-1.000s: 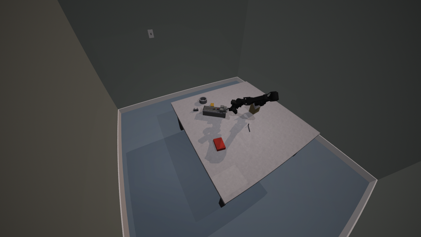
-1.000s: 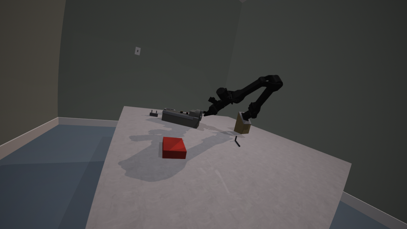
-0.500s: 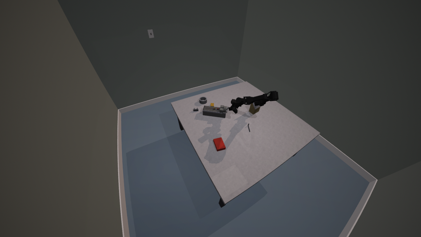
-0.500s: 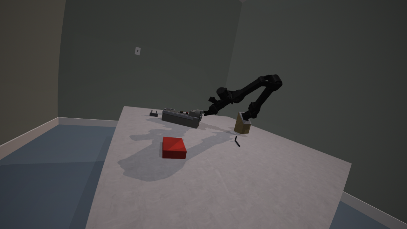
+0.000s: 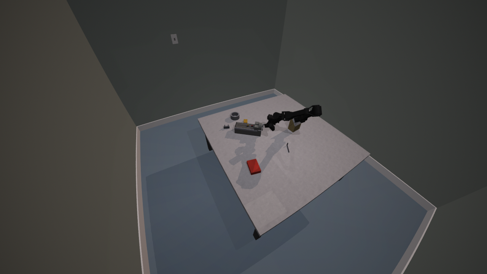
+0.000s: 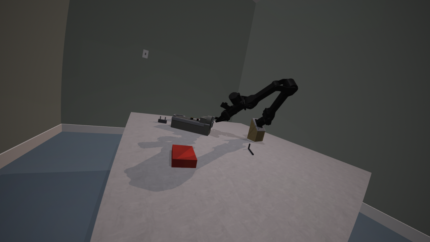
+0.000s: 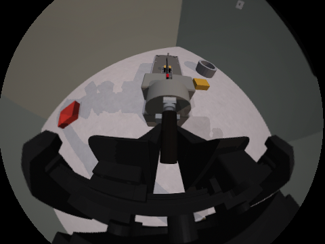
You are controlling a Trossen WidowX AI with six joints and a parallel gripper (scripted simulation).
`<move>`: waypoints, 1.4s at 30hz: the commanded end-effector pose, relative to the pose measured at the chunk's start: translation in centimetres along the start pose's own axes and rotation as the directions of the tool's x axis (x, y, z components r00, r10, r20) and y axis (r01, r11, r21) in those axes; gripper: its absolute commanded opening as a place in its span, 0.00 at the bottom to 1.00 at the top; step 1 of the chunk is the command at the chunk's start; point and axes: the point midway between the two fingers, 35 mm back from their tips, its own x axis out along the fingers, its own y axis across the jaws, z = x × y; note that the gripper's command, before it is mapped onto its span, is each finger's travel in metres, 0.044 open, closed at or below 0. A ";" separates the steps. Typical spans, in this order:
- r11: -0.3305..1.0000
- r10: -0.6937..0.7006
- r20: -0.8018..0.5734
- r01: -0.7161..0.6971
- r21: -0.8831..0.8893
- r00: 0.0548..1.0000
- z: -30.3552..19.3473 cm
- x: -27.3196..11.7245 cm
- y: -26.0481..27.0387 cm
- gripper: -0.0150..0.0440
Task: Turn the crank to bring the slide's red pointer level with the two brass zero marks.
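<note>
"Starting at the claw (image 5: 266,126) (image 6: 216,120) (image 7: 166,127), what's it doing?"

"Clamped on the crank's dark handle (image 7: 168,135), one finger on either side."

"Which way does the handle run?"

"Its long axis points out of the claw toward the machine (image 5: 247,129) (image 6: 189,125) (image 7: 166,87). In the wrist view the crank's round hub (image 7: 168,91) lies straight ahead, just past the handle's far end."

"And the pointer?"

"Beyond the hub, on top. The red pointer (image 7: 167,76) sits on the claw's side of the brass marks (image 7: 164,68), near them, so I'd say it isn't level yet."

"So what does the next move turn on?"

"Carrying the handle around the hub, I think, rather than pushing along its length. Which direction closes the gap, I can't tell. Too much turn could overshoot."

"Where's all this on the tabletop (image 5: 316,150) (image 6: 270,186) (image 7: 112,129)?"

"In the top view, the machine's toward the upper-left corner. The red box (image 5: 253,166) (image 6: 183,156) (image 7: 69,114) is nearer the left edge's middle, well apart from the claw."
</note>
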 end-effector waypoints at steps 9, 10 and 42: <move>1.000 -0.023 0.007 0.023 0.012 1.000 0.0 0.0 -1.1 0.25; 1.000 -0.023 0.007 0.023 0.012 1.000 0.0 0.0 -1.1 0.25; 1.000 -0.024 0.007 0.024 0.012 1.000 -0.3 0.2 -1.8 0.25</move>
